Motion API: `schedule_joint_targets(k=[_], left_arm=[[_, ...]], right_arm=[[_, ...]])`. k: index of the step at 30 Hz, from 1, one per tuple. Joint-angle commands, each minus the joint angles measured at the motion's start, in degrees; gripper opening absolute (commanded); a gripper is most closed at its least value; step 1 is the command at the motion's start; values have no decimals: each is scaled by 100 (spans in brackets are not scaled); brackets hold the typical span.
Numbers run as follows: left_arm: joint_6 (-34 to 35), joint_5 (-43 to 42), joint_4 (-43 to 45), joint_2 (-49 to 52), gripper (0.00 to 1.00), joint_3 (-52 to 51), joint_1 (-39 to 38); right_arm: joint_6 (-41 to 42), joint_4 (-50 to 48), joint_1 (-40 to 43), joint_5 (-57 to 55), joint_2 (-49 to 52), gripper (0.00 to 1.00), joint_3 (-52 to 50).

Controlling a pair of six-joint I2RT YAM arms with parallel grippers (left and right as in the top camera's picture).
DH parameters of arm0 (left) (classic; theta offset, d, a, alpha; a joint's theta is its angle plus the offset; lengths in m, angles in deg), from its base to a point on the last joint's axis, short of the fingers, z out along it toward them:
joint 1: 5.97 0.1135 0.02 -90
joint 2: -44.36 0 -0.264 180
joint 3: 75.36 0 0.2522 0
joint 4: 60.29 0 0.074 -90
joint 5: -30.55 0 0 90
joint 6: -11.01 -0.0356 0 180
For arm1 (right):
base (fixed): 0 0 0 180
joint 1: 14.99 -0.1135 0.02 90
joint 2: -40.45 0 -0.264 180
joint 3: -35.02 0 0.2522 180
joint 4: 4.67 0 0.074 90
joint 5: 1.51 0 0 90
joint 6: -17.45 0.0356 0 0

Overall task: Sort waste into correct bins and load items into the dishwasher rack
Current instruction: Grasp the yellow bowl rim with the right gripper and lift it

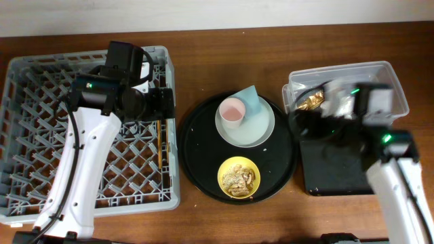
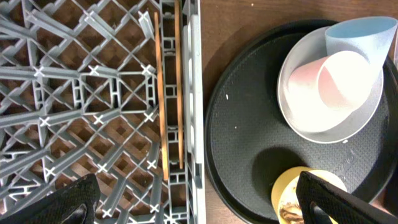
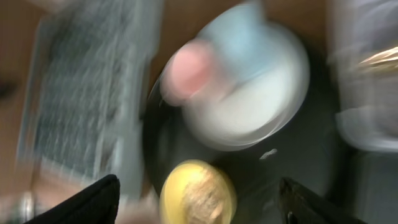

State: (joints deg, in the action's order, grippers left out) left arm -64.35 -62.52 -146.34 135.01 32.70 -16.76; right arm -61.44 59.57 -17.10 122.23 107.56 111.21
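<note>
As chopsticks (image 2: pixel 158 93) lie racked, scraps (image 1: pixel 238 177) in bowl (image 1: pixel 222 174)

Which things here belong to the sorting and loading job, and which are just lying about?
Job: grey lattice plastic rack, two wooden chopsticks, pink cup, light-blue cup, pale round plate, yellow bowl, beige crumbly scraps, gold crinkled wrapper, white paper napkin, clear plastic tub, shallow black rectangular tray.
Lying about: large round black tray, wooden table.

Even soft light, sharp overhead, right wrist view heavily motion-blurred
</note>
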Motion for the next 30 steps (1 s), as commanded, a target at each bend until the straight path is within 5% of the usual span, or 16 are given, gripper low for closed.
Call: schedule_joint_targets(k=[1,7,12,19,25,30], left_arm=[[13,-37,-2,-4,99,63,9],[13,-37,-2,-4,99,63,9],[13,-37,-2,-4,99,63,9],[13,-37,-2,-4,99,63,9],[13,-37,-2,-4,99,63,9],[13,-37,-2,-4,99,63,9]], right_arm=[[-317,579,-1670,-1209,-142,78,35],[205,570,-4201,-2684,450,62,-166],[313,-101,-5344,-3467,1423,52,-203],[647,-662,-5670,-3755,2931,47,-203],[726,-699,-5670,-3886,2977,44,-199],[743,-636,-5665,-3897,2966,22,-199]])
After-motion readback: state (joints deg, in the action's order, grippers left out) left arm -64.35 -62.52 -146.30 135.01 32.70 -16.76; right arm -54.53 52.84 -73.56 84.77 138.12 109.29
